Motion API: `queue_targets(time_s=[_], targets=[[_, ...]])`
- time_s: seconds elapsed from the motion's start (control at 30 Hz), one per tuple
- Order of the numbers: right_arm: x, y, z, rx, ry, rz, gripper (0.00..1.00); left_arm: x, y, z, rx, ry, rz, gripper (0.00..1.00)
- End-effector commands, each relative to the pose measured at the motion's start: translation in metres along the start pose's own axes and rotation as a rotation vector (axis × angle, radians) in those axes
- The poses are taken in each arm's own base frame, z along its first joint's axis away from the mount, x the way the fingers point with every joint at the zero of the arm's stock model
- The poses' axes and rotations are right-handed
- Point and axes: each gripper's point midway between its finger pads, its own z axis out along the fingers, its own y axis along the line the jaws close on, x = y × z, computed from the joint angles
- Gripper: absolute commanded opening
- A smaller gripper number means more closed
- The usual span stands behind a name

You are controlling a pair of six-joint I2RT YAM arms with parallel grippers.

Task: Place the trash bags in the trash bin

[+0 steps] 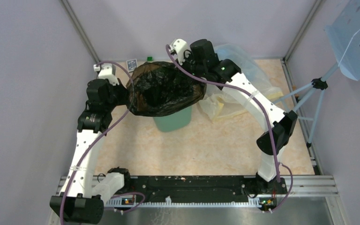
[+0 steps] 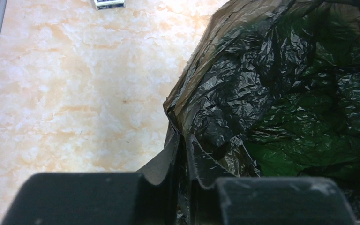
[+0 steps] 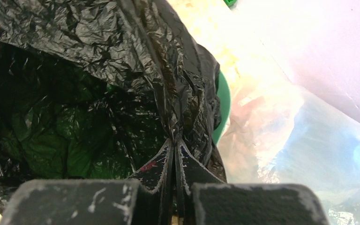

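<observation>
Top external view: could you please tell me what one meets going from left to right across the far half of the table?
left gripper → black trash bag → clear plastic bag → tripod

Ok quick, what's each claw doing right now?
Left claw: shut on the crinkly black plastic bag, at its rim.
Right claw: shut on that bag's opposite rim.

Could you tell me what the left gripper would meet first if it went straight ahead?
The black trash bag that the left gripper pinches: its crinkled film lies directly ahead, probably with the green bin behind it.
</observation>
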Motion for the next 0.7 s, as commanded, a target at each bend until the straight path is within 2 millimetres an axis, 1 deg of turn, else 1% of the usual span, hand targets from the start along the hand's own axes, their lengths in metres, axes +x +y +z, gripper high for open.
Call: queue_targets(time_s=[0.0, 0.13, 0.3, 0.47, 0.57, 0.67], targets=[[-0.035, -0.031, -0.019, 0.043, -0.128, 0.091, 0.00, -0.028, 0.002, 0.003, -0.011, -0.092, 0.038, 0.01], [-0.030, -0.060, -0.019, 0.036, -0.145, 0.210, 0.00, -0.030, 0.008, 0.013, -0.043, -0.091, 0.045, 0.00], [-0.016, -0.090, -0.005, 0.040, -0.124, 0.318, 0.00, -0.035, -0.004, 0.035, 0.027, -0.075, 0.046, 0.00], [-0.015, -0.102, 0.011, 0.035, -0.130, 0.356, 0.00, -0.043, -0.004, 0.056, 0.027, -0.068, 0.043, 0.00], [-0.013, -0.105, 0.022, 0.016, -0.137, 0.408, 0.00, -0.050, -0.006, 0.067, 0.039, -0.071, 0.044, 0.00], [-0.011, -0.108, 0.032, -0.006, -0.139, 0.436, 0.00, -0.050, -0.004, 0.079, 0.028, -0.058, 0.042, 0.00]])
